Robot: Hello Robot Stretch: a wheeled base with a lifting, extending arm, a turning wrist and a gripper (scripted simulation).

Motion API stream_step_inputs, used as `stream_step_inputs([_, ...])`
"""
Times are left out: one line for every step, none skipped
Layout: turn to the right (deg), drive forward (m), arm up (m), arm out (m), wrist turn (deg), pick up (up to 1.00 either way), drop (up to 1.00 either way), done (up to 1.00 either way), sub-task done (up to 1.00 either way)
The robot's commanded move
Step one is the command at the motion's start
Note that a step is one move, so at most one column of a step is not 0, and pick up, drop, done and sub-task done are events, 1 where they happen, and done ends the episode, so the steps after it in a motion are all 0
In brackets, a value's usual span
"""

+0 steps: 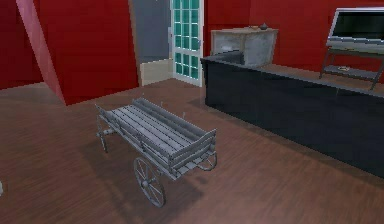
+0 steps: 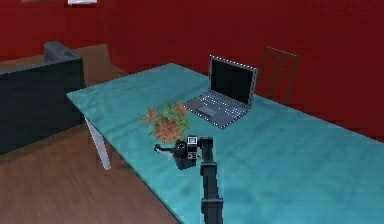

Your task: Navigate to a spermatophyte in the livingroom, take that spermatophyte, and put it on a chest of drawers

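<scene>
One grey wooden cart with spoked wheels (image 1: 155, 135) stands on the wood floor ahead of me. It is left of a long dark sofa with a grey chest behind it. A white-framed glass door (image 1: 186, 40) breaks the red wall behind.

Out to my arm's side, the small plant with reddish flowers and green leaves (image 2: 168, 122) stands on the teal flat-topped table (image 2: 300, 150), near an open grey laptop (image 2: 225, 95). My fingers (image 2: 172, 149) are close by the plant. I cannot tell their state, or whether they hold anything.
</scene>
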Motion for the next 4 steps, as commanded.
stream_step_inputs([0.0, 0.0, 0.0, 0.0, 0.0, 1.0, 0.0, 0.0, 0.0])
stream_step_inputs([0.0, 0.0, 0.1, 0.0, 0.0, 0.0, 0.0, 0.0, 0.0])
stream_step_inputs([0.0, 0.0, 0.2, 0.0, 0.0, 0.0, 0.0, 0.0, 0.0])
stream_step_inputs([0.0, 0.0, 0.0, 0.0, -45.0, 0.0, 0.0, 0.0, 0.0])
